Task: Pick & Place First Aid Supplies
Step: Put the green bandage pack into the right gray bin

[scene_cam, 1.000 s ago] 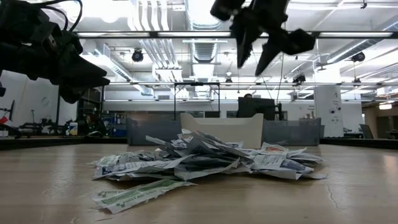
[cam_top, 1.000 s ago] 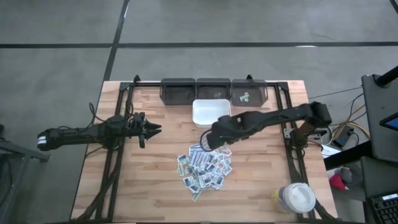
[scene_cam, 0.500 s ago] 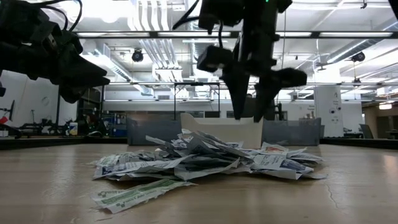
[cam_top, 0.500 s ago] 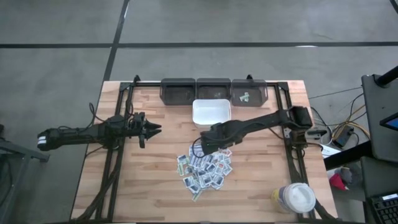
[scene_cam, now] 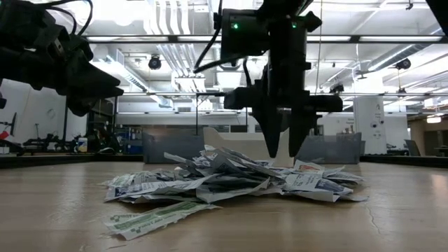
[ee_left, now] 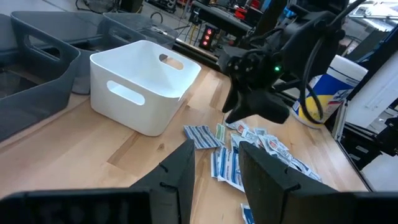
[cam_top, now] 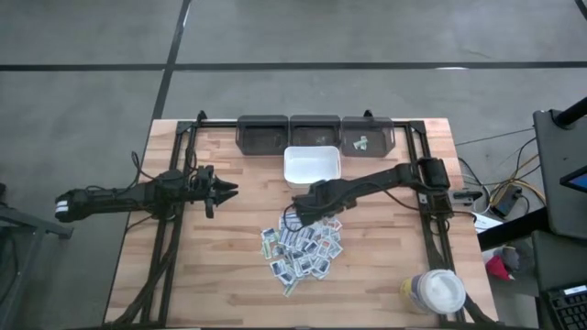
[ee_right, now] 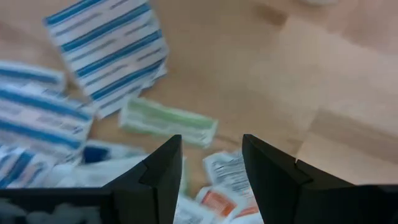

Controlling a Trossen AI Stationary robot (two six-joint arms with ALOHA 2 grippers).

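1. The packets (cam_top: 303,247) lie in a loose heap on the worktop (cam_top: 229,284), toward its near-middle, just short of the white tray (cam_top: 311,166).
2. In the low view the heap (scene_cam: 224,178) spreads flat across the wood, with one greenish strip (scene_cam: 157,217) lying at its near edge.
3. The right end effector (cam_top: 298,214) is reached out over the far edge of the heap, between the tray and the packets.
4. From the low view, the right end effector (scene_cam: 283,150) points straight down with its fingers spread, tips just above the pile and holding nothing.
5. The right wrist view looks down past those spread fingers (ee_right: 158,171) at a blue-striped packet (ee_right: 109,50), a green strip (ee_right: 168,121) and a red-printed packet (ee_right: 217,199) on the wood.
6. The left end effector (cam_top: 227,191) hangs over the left part of the worktop, well apart from the heap, its fingers parted and empty.
7. The left wrist view shows its own fingers (ee_left: 267,174) apart, with the tray (ee_left: 140,87) and the packets (ee_left: 236,152) ahead.
8. Three grey bins (cam_top: 315,134) stand in a row along the far edge, behind the tray.
9. A jar (cam_top: 436,293) stands at the near right corner.
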